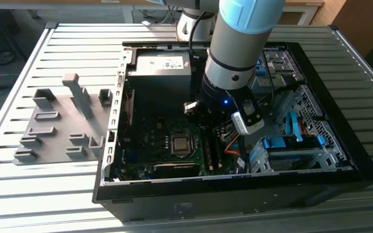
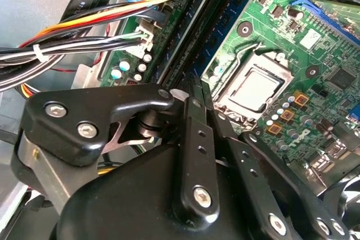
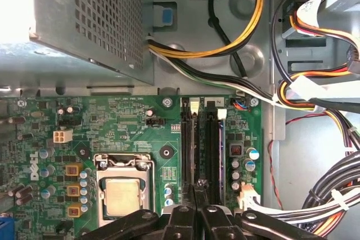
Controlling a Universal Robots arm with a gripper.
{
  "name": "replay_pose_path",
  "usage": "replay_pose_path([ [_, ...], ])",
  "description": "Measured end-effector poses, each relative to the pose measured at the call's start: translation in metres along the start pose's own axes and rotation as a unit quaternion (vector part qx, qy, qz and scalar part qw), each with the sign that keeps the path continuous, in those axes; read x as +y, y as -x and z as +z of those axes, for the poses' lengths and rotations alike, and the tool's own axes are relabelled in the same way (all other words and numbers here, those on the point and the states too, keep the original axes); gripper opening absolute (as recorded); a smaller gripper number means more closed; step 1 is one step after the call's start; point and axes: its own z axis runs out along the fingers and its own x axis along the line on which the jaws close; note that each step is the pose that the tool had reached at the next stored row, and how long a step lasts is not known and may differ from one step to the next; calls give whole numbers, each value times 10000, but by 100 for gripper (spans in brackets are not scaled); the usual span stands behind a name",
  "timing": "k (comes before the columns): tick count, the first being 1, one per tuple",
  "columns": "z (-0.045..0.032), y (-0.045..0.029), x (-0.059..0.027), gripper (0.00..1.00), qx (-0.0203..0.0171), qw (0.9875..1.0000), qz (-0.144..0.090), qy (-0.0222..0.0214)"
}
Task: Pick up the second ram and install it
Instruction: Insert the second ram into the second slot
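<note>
Second ram (image 3: 186, 144) upright along its slot

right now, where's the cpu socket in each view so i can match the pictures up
Exterior view: the cpu socket sits mid-motherboard, on the exterior view's left of the black memory slots.
First wrist view: the cpu socket is the silver square in a metal frame beside those slots.
Second wrist view: the cpu socket lies alongside the slots.
Shared landmark: the black memory slots next to the socket.
</note>
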Motion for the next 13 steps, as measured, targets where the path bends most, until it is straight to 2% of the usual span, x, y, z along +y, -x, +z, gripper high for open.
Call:
replay_pose_path([
  [5,7,3,-1,11,0,10000,2,-29],
  [9,14,17,0,11,-2,10000,5,-71],
  [13,15,17,0,11,-2,10000,6,-81],
])
